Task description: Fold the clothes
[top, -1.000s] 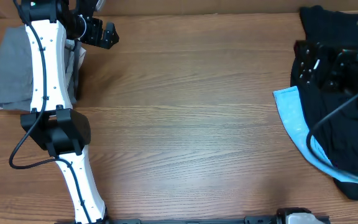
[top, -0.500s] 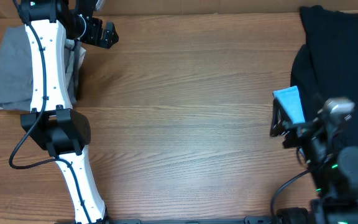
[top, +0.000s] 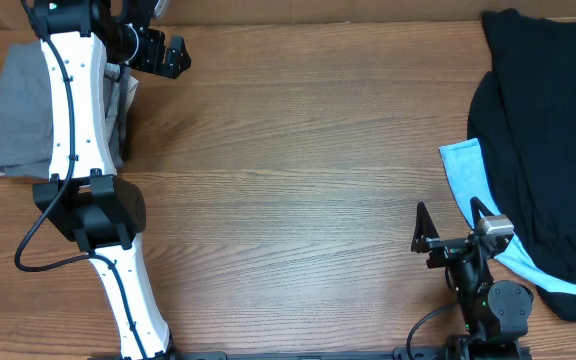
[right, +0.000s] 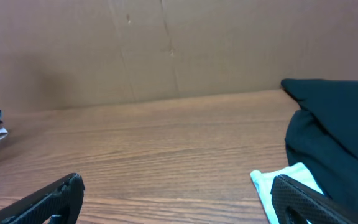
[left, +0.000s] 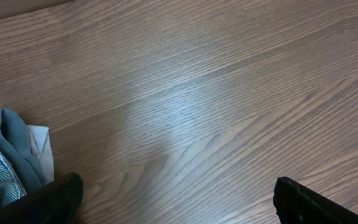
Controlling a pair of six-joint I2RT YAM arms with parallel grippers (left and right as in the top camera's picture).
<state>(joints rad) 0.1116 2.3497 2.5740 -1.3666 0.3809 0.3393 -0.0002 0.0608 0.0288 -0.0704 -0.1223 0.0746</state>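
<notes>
Grey shorts (top: pixel 18 110) lie folded at the far left edge of the table (top: pixel 298 180). Your left gripper (top: pixel 174 57) hangs just beside them, jaws spread wide and holding nothing. Across the table, your right gripper (top: pixel 449 222) also gapes empty, next to the light-blue garment (top: pixel 465 175) and the black garment (top: pixel 538 120).

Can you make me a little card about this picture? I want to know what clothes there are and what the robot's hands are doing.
grey shorts: folded flat at the table's left end, partly hidden by the left arm
black clothes: heap at the right end
light-blue cloth: peeking out from under the black clothes
left hand: open, empty, beside the shorts
right hand: open, empty, near the light-blue cloth
table: brown wood
</notes>
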